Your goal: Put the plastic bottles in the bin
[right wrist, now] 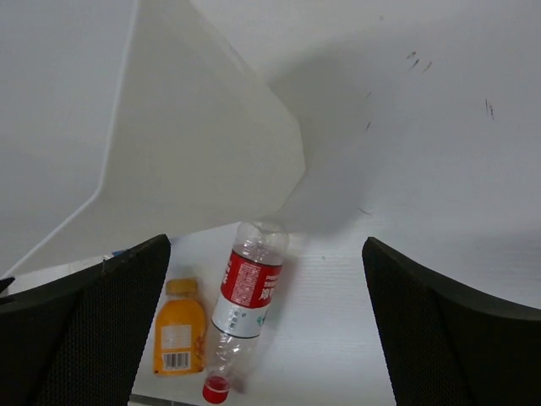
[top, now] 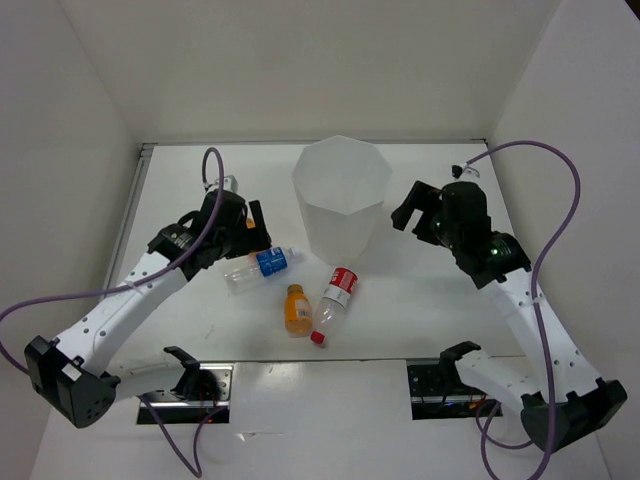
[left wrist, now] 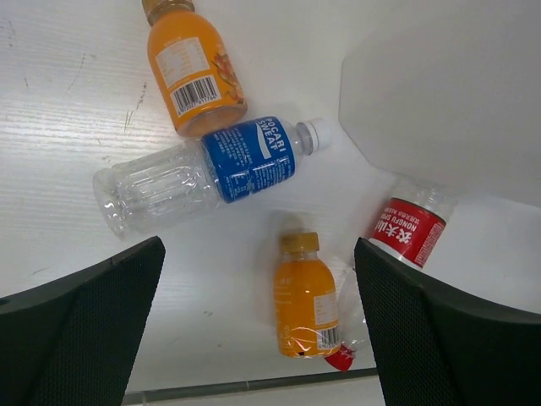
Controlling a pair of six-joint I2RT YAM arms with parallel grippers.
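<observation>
The tall translucent white bin (top: 340, 195) stands at the table's middle back. In front of it lie a clear blue-label bottle (top: 258, 268), a short orange bottle (top: 296, 310) and a clear red-label bottle with a red cap (top: 337, 293). My left gripper (top: 252, 225) is open and empty above the blue-label bottle (left wrist: 211, 173). A second orange bottle (left wrist: 190, 68) shows clearly only in the left wrist view, beyond the blue-label one. My right gripper (top: 415, 215) is open and empty, right of the bin (right wrist: 186, 144), above the table behind the red-label bottle (right wrist: 248, 288).
White walls close in the table at the left, back and right. Two arm mounts with openings (top: 185, 385) (top: 450, 385) sit at the near edge. Purple cables (top: 560, 230) loop beside each arm.
</observation>
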